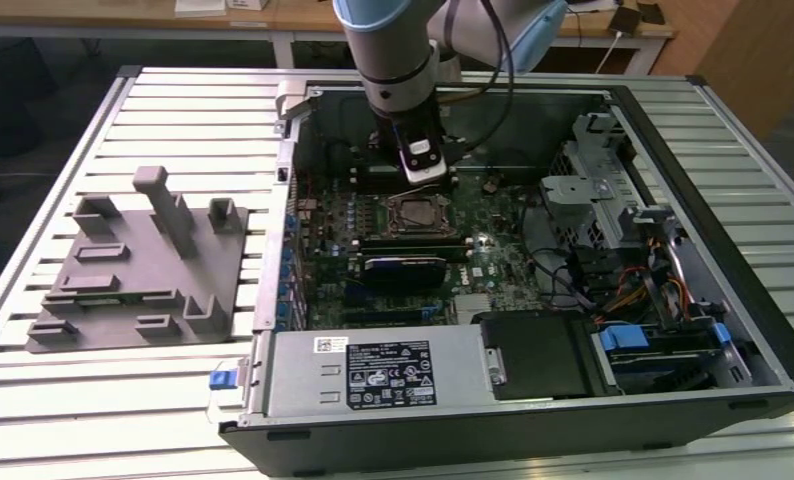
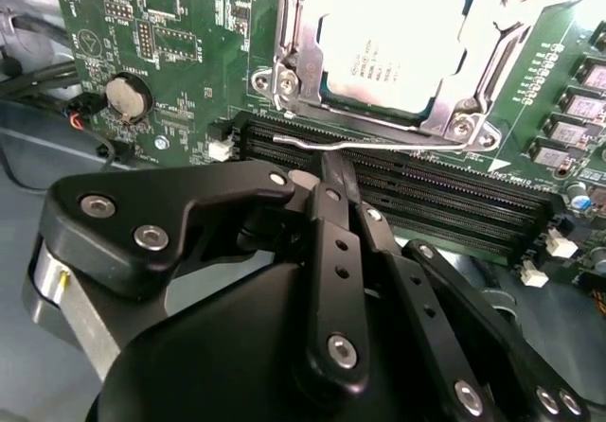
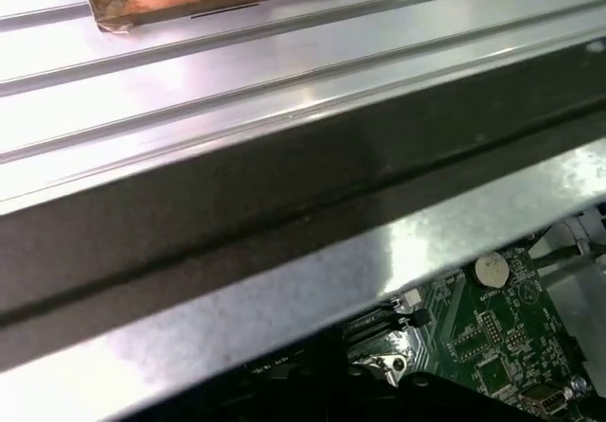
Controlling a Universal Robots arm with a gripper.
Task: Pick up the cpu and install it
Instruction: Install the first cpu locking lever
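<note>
The cpu (image 2: 393,42) already sits in the motherboard socket (image 2: 284,72), lying flat with its pale silver-beige metal lid facing up and a thin darker rim showing around the edge. It is square, so it has no long axis; in the second wrist view its sides run parallel to the metal socket frame, and faint print crosses the lid. The frame surrounds it on all sides, and a thin wire lever (image 2: 379,143) runs along the frame's edge nearest the memory slots (image 2: 454,190).

In the exterior view the socket (image 1: 415,213) lies near the centre of the green motherboard (image 1: 504,265) inside the open computer case (image 1: 717,130), which rests on the ribbed metal counter (image 1: 170,110). The arm reaches down into the case from 12 o'clock, and the gripper (image 1: 424,170) hangs just at 12 o'clock of the socket, apart from the chip.

In the second wrist view the gripper (image 2: 327,171) has its black fingers (image 2: 331,242) drawn together with nothing between them, tips above the memory slots, just short of the lever.

A grey moulded fixture (image 1: 137,270) stands on the counter at 9 o'clock of the case. A coin cell battery (image 2: 126,98) sits on the board, well apart from the socket.
</note>
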